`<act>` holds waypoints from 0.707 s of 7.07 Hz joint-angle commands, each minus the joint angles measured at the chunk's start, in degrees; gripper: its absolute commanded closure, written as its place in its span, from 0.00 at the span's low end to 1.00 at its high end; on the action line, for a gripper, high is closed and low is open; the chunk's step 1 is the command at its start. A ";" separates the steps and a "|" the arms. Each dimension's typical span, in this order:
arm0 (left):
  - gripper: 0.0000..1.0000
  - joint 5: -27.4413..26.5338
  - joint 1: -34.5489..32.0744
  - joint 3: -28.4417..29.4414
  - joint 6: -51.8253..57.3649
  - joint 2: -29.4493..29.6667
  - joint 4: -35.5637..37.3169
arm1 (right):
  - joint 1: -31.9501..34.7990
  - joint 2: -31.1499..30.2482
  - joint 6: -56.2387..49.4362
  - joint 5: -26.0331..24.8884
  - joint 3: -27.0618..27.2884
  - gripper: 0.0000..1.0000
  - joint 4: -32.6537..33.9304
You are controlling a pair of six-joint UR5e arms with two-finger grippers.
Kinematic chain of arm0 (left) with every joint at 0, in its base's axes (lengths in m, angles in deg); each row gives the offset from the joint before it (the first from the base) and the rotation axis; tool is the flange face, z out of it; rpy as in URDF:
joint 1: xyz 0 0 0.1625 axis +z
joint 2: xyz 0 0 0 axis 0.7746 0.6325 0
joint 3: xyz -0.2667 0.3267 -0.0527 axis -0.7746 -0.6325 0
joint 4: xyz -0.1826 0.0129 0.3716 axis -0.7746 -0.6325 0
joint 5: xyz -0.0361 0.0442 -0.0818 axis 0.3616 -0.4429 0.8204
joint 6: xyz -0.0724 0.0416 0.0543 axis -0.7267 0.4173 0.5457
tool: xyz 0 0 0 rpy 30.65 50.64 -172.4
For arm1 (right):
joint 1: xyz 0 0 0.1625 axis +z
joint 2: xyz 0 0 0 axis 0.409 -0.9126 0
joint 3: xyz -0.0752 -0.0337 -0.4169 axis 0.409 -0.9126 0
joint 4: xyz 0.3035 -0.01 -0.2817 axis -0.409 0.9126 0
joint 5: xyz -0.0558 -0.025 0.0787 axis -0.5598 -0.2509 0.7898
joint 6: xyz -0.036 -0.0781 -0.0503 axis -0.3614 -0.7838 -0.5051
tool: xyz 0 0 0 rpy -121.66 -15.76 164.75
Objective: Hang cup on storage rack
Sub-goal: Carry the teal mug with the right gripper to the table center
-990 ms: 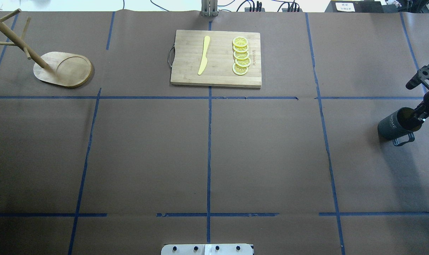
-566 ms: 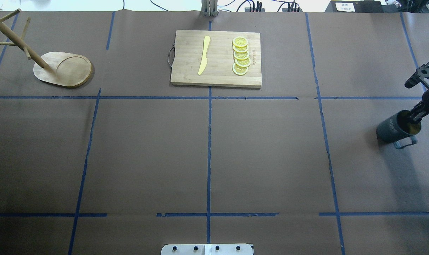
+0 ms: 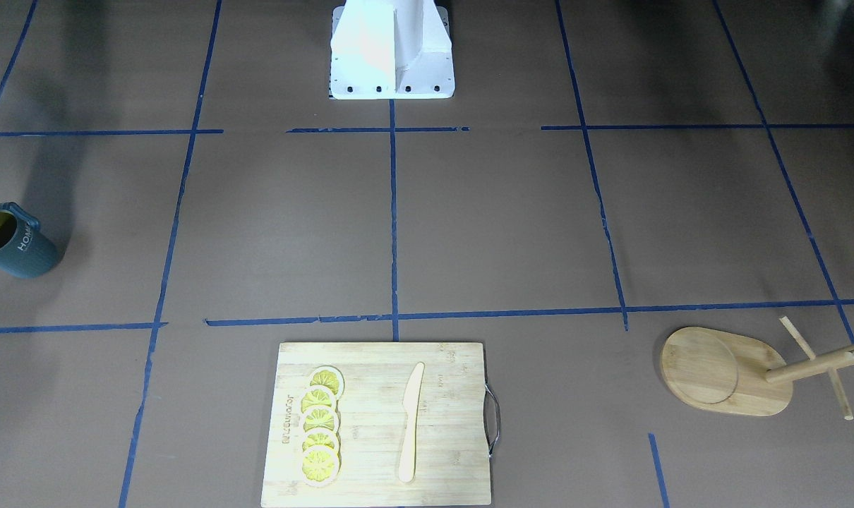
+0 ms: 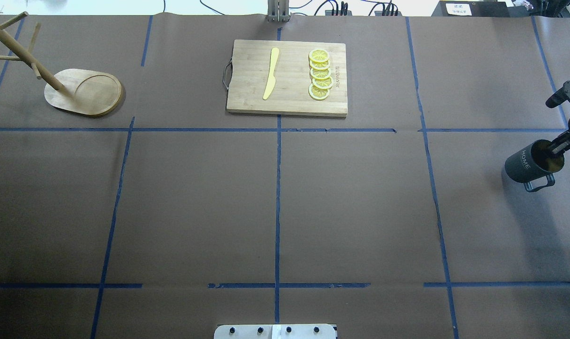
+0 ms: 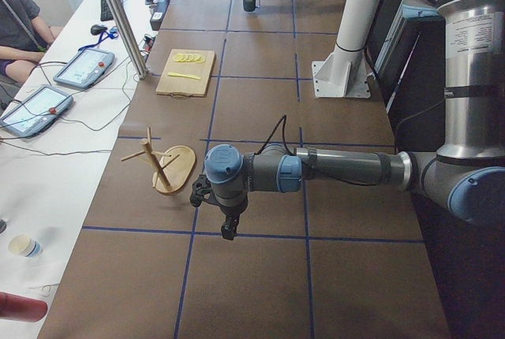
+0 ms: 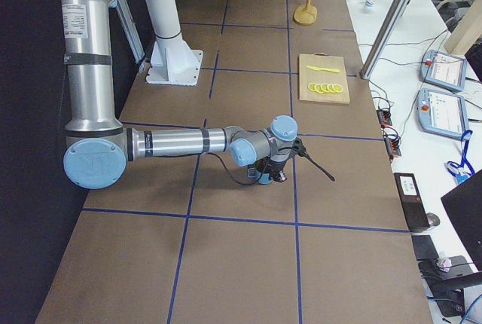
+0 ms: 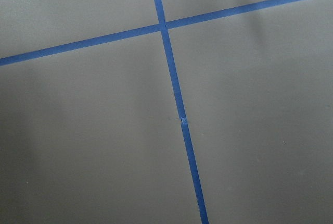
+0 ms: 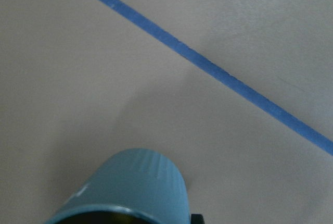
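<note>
The cup point(image 4: 525, 165), dark blue-grey with "HOME" lettering and a yellow inside, is at the table's far right, tilted, its loop handle towards the robot. My right gripper point(image 4: 552, 151) is shut on its rim, one finger inside the mouth. The cup also shows in the front-facing view point(image 3: 23, 247) and at the bottom of the right wrist view point(image 8: 130, 187). The storage rack point(image 4: 85, 92) stands at the far left back, with its post and pegs point(image 4: 19, 47). My left gripper point(image 5: 229, 229) shows only in the exterior left view, near the rack; I cannot tell whether it is open or shut.
A bamboo cutting board point(image 4: 287, 103) with a yellow knife point(image 4: 271, 73) and several lemon slices point(image 4: 321, 74) lies at the back centre. Blue tape lines cross the brown table cover. The robot's base plate point(image 4: 275, 331) is at the near edge.
The right gripper and the held cup dipped briefly, then shifted slightly to the right and away from the robot. The rack and board have not moved.
</note>
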 commanded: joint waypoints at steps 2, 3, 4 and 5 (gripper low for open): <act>0.00 0.25 -0.09 -0.09 0.00 0.00 0.09 | -0.97 1.46 36.10 0.34 6.15 0.97 0.53; 0.00 0.25 -0.09 -0.09 0.00 0.00 0.09 | -4.11 2.17 46.92 0.25 9.66 0.97 0.53; 0.00 0.33 -0.09 -0.09 0.00 0.00 0.09 | -7.63 4.00 56.42 -0.10 12.30 0.97 0.61; 0.00 0.33 0.00 0.00 0.00 0.00 -0.09 | -10.79 7.24 63.48 -0.45 13.28 0.96 0.61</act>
